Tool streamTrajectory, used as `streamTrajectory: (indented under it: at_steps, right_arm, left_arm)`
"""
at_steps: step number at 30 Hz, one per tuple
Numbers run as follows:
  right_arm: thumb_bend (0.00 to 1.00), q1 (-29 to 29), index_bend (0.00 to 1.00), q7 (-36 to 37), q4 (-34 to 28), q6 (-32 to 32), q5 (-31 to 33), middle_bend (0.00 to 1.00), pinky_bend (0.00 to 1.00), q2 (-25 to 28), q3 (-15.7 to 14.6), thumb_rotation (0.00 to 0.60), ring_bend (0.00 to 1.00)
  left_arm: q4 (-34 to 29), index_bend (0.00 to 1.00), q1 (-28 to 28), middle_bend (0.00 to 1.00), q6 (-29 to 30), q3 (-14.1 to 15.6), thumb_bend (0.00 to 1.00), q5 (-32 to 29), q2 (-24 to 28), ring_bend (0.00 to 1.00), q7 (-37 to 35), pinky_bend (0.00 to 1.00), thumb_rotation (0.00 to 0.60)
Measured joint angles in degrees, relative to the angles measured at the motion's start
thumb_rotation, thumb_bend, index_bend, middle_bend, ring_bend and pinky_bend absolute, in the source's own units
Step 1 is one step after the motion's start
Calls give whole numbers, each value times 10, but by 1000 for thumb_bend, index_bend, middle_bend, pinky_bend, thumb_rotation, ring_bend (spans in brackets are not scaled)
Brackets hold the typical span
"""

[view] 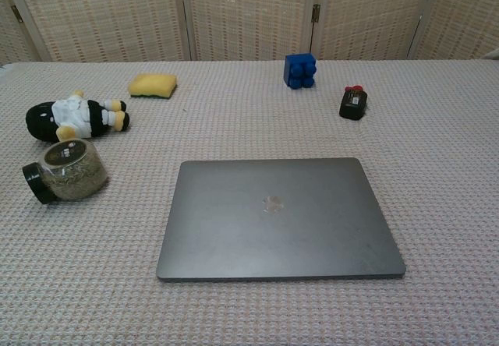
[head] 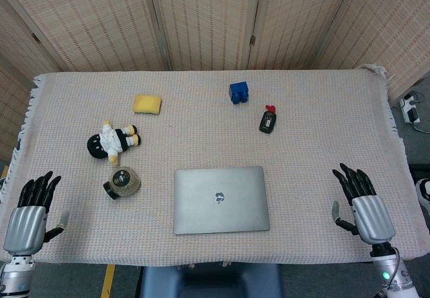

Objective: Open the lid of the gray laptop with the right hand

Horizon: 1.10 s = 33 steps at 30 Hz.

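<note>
The gray laptop (head: 221, 199) (view: 277, 217) lies flat with its lid down at the front middle of the table, logo facing up. My right hand (head: 363, 204) hovers over the table's front right, well to the right of the laptop, fingers apart and holding nothing. My left hand (head: 30, 204) is at the front left edge, also with fingers spread and nothing in it. Neither hand touches the laptop. The chest view shows no hand.
Left of the laptop lie a small jar (head: 121, 182) (view: 66, 171) on its side and a plush doll (head: 111, 140) (view: 72, 117). Farther back sit a yellow sponge (head: 147, 103) (view: 152, 85), a blue block (head: 238, 92) (view: 300, 70) and a small black device (head: 268, 120) (view: 353, 102).
</note>
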Motion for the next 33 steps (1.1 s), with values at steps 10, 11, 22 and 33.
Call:
streamTrajectory:
  at_steps: [10, 11, 22, 33]
  right_arm:
    - [693, -12, 0, 6, -4, -8, -25, 6, 0, 6, 14, 332, 52]
    - [693, -12, 0, 7, -5, -9, -31, 6, 0, 7, 16, 331, 52]
    - [693, 15, 0, 15, -10, -56, -96, 4, 0, 8, 24, 433, 59]
    - [550, 116, 0, 1, -15, -223, -139, 1, 0, -41, 36, 473, 54]
  left_arm:
    - [5, 90, -3, 41, -1, 1, 461, 3, -3, 47, -7, 0, 600]
    - [5, 90, -2, 41, 1, 2, 460, 3, -2, 47, -10, 0, 600]
    - [5, 97, 0, 41, 3, 12, 461, 22, 10, 47, -23, 0, 600]
    - [-6, 100, -5, 41, 1, 33, 461, 67, 33, 47, -43, 0, 600]
